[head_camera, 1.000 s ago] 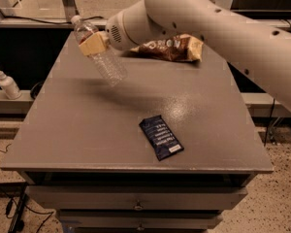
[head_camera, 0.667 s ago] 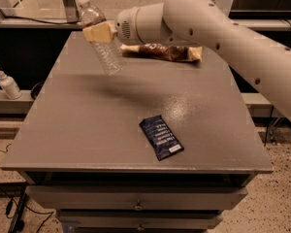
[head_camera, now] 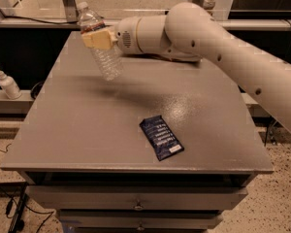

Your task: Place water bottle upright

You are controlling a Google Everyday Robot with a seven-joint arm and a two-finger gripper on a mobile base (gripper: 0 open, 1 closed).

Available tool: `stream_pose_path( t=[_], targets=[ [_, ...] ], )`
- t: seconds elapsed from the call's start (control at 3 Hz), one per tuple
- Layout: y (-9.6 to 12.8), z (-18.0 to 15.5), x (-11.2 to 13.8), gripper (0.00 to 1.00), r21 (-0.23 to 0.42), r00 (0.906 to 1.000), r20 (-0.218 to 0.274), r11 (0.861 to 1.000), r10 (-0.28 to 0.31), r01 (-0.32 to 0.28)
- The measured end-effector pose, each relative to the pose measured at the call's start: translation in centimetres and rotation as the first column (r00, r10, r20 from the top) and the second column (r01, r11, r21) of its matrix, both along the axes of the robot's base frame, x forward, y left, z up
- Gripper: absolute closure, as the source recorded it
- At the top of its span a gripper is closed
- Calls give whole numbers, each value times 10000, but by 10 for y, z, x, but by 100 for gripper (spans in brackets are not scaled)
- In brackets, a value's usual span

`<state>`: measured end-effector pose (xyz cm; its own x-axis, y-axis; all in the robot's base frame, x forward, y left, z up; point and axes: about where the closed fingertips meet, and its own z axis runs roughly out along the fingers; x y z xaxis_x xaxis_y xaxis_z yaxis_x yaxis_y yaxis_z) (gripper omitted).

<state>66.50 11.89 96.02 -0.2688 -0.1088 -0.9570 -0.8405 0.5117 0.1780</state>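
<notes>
The gripper point(head_camera: 99, 38) is clamped on the water bottle point(head_camera: 107, 62) just below its label band, holding it above the far-left part of the grey table point(head_camera: 82, 130). Bottle attitude: cap uppermost, tilted left. A dark blue packet point(head_camera: 161, 137) lies flat near the front edge. Drawers point(head_camera: 136, 198) sit beneath. A white pump bottle point(head_camera: 8, 84) stands on a ledge to the left

Your water bottle point(head_camera: 109, 63): clear, ribbed, white cap, label band near neck. Tilted, cap up-left, base lower right, held over far-left corner of counter point(head_camera: 82, 135). Gripper point(head_camera: 99, 38) clamped round upper body.
</notes>
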Motion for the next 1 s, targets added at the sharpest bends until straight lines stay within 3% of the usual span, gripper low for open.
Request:
stream_pose_path(
  t=[0.33, 0.67, 1.0],
  targets=[
    [-32, -4, -10, 100, 1119, 9994, 300, 9936, -184, 149],
    [-61, 0, -18, 100, 1775, 9960, 815, 9839, -368, 218],
    [-86, 5, -22, 100, 1948, 9895, 1410, 9808, -332, 52]
  ],
)
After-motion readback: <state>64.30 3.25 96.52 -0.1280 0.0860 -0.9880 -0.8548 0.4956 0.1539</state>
